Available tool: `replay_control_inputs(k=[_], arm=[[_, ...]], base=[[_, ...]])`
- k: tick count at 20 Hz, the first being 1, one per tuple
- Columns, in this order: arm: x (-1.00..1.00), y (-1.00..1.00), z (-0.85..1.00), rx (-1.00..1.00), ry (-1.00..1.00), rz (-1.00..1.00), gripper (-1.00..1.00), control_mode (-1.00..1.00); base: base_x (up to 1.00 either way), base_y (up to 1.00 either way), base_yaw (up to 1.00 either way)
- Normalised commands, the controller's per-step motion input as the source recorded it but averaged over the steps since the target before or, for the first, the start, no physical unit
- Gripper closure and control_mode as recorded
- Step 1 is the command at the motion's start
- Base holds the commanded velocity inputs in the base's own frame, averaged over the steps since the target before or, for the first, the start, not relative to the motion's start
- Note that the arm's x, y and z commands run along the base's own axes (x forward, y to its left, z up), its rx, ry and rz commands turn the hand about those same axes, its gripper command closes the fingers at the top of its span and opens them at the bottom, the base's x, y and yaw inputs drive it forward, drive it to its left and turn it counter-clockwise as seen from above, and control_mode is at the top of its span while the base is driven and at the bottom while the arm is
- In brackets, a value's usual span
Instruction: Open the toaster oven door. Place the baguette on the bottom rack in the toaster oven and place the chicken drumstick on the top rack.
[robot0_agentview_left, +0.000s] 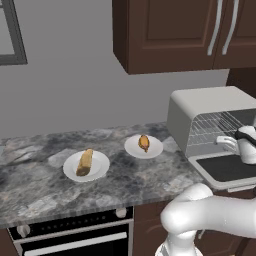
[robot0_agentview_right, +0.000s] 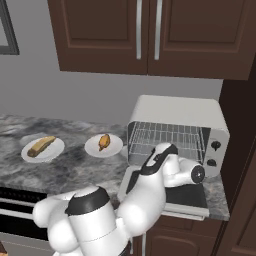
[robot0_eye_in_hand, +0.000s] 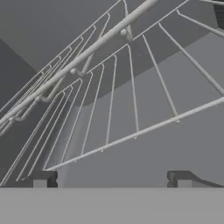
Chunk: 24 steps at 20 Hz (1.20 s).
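- Wire rack bars (robot0_eye_in_hand: 131, 87) of the toaster oven fill the hand view close up; the end effector (robot0_eye_in_hand: 112, 179) shows as two dark tips at the bottom edge, spread wide with nothing between them.
- Left base view: the toaster oven (robot0_agentview_left: 210, 117) sits at the right of the frame on the marbled desk (robot0_agentview_left: 40, 170), with the toaster oven door (robot0_agentview_left: 225, 169) dropped flat in front of it. The end effector (robot0_agentview_left: 231, 142) is at the oven's mouth, right edge of the frame. The baguette (robot0_agentview_left: 85, 162) lies on a white plate (robot0_agentview_left: 100, 172) at centre left; the chicken drumstick (robot0_agentview_left: 144, 143) lies on a second plate (robot0_agentview_left: 155, 150) just right of it.
- Right base view: the oven's open mouth shows the top rack (robot0_agentview_right: 165, 131) at centre, and the bottom rack (robot0_agentview_right: 192, 146) below it. The baguette (robot0_agentview_right: 41, 146) is at far left, the drumstick (robot0_agentview_right: 104, 141) between it and the oven.
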Motion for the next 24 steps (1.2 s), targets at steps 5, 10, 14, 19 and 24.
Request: replay_control_inputs(k=[5, 10, 14, 19, 24], arm=[[0.26, 0.0, -0.23, 0.0, 0.0, -0.01, -1.0, -1.0], [0.2, -0.06, -0.23, 0.04, 0.04, 0.0, -1.0, -1.0], [0.03, -0.06, -0.36, 0.07, 0.04, 0.0, -1.0, -1.0], [0.0, -0.01, -0.44, 0.03, 0.0, 0.0, -1.0, -1.0], [0.0, 0.0, -0.49, 0.0, 0.0, 0.0, -1.0, -1.0]], base=[[0.0, 0.0, 0.0], [0.0, 0.0, 0.0], [0.0, 0.0, 0.0], [0.0, 0.0, 0.0], [0.0, 0.0, 0.0]])
